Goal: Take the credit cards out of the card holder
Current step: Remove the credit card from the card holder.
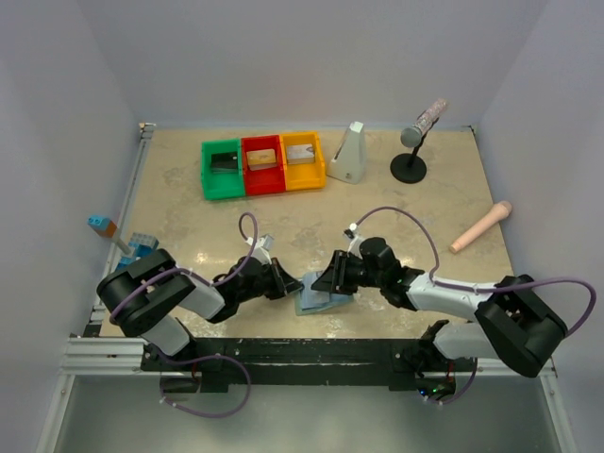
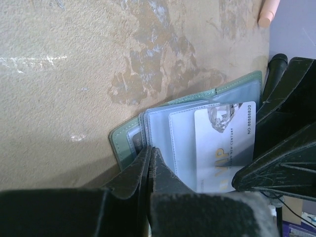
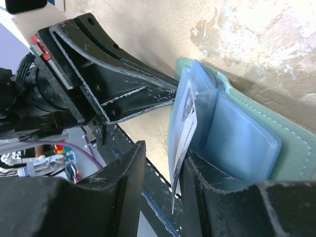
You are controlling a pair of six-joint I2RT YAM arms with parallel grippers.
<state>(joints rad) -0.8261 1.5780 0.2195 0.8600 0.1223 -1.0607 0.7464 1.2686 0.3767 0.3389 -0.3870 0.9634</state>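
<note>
Both arms stretch low and inward. The left arm (image 1: 179, 294) angles right and the right arm (image 1: 453, 297) angles left. The left gripper (image 1: 286, 281) and right gripper (image 1: 327, 276) almost meet tip to tip. Left jaws are pressed flat together; right jaws stand parted, a clear gap between them.

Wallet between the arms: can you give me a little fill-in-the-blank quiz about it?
The wallet lies ___, blue pockets showing, on the table.
The card poking from a pocket stands ___ the right gripper's fingers.
The left gripper is pinched ___ on the wallet's edge.
Missing words: open; between; shut.
</note>
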